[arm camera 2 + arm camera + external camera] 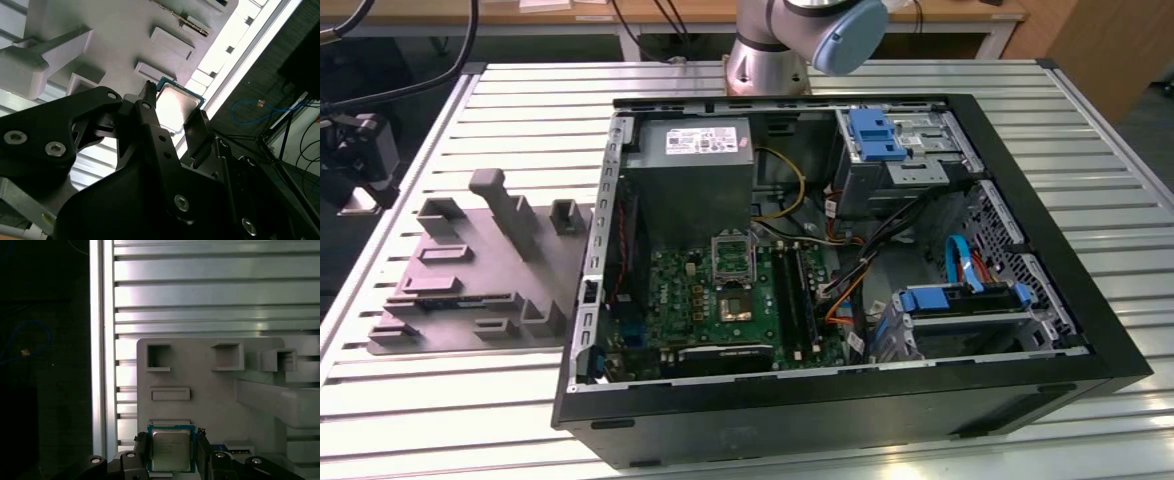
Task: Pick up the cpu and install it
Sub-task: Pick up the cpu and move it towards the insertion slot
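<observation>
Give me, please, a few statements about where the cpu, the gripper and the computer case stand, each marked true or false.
1. The cpu is at the gripper, over the grey fixture. True.
2. The computer case lies open, with its motherboard showing. True.
3. The cpu already sits on the motherboard. False: it is out at the grey fixture, by the gripper.
4. The grey fixture stands on the exterior view's right of the computer case. False: it stands on the exterior view's left of the case.
</observation>
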